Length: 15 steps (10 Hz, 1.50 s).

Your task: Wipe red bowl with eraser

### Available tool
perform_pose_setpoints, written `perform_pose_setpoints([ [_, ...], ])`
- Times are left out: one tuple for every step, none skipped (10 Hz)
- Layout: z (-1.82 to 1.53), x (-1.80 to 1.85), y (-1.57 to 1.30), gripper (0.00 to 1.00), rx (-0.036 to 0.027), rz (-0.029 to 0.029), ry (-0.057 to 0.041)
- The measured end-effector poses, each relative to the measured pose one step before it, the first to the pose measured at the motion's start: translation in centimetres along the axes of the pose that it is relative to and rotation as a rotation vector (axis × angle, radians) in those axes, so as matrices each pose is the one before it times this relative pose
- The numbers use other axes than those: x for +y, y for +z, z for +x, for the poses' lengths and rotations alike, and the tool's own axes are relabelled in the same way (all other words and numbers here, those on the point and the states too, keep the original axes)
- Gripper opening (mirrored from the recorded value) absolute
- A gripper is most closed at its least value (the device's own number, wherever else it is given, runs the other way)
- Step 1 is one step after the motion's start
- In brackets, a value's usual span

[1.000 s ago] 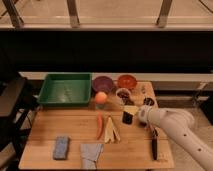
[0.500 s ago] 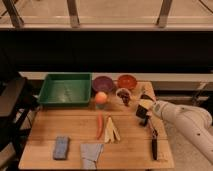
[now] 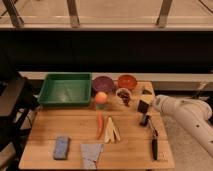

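Your robot's white arm [image 3: 187, 111] reaches in from the right edge, and its hand [image 3: 145, 119] sits low over the right part of the wooden table [image 3: 70, 130], fingers slanting down to the left. The hand is partly closed, and a small black rectangular eraser [image 3: 144, 120] appears to be pinched in it, standing on end just above or on the table; you cannot tell from this view whether the block touches the wood.

The small round orange-red bowl [image 3: 127, 81] stands at the back of the table, well apart from the hand and up-left of it. Just left of it you have a purple bowl [image 3: 103, 83] of about the same size, and left of that a green rectangular plastic tray [image 3: 65, 90]. A small clear cup with dark contents [image 3: 123, 96] stands in front of the red bowl, with an orange ball-shaped fruit [image 3: 101, 97] beside it to the left.

Near the table's middle lie an orange carrot [image 3: 100, 125] and some pale yellowish strips [image 3: 113, 130] side by side. At the front edge you see a blue rectangular sponge [image 3: 61, 147] and a grey-blue crumpled cloth [image 3: 91, 153]. A slim black-handled tool [image 3: 154, 142] lies lengthwise just below and to the right of the hand.
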Motion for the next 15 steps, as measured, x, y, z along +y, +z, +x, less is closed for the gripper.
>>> perform_pose_setpoints([
  [0.021,0.063,0.057,0.19,0.00077,-0.00084,-0.00073],
  [-0.039,-0.196,-0.138,0.19,-0.00216,0.00279,0.00143],
  [0.042,-0.09,-0.003,0.19,-0.00074,0.00382,-0.00144],
  [-0.16,-0.04,0.083,0.19,-0.00494,0.00797,0.00908],
  [-0.481,-0.413,0.057,0.19,-0.00578,0.00681,0.00596],
  [-0.95,-0.956,-0.037,0.19,-0.00444,0.00621,0.00559],
  [-1.845,-1.415,0.227,0.19,-0.00216,0.004,-0.00472],
  [-1.589,-0.798,0.613,0.19,0.00102,0.00132,-0.01372],
  [-1.44,-0.384,0.747,0.19,-0.0002,-0.00021,-0.01656],
  [-1.363,-0.044,0.997,0.19,0.00171,-0.00208,-0.02045],
  [-1.347,0.28,1.051,0.19,0.00107,-0.00411,-0.02227],
  [-1.355,0.329,1.14,0.19,0.0025,-0.00545,-0.02549],
  [-1.401,0.317,0.924,0.19,-0.00062,-0.00553,-0.02862],
  [-1.059,0.489,0.712,0.19,-0.00338,-0.0068,-0.03555],
  [-1.168,0.724,0.741,0.19,-0.00593,-0.00811,-0.04416],
])
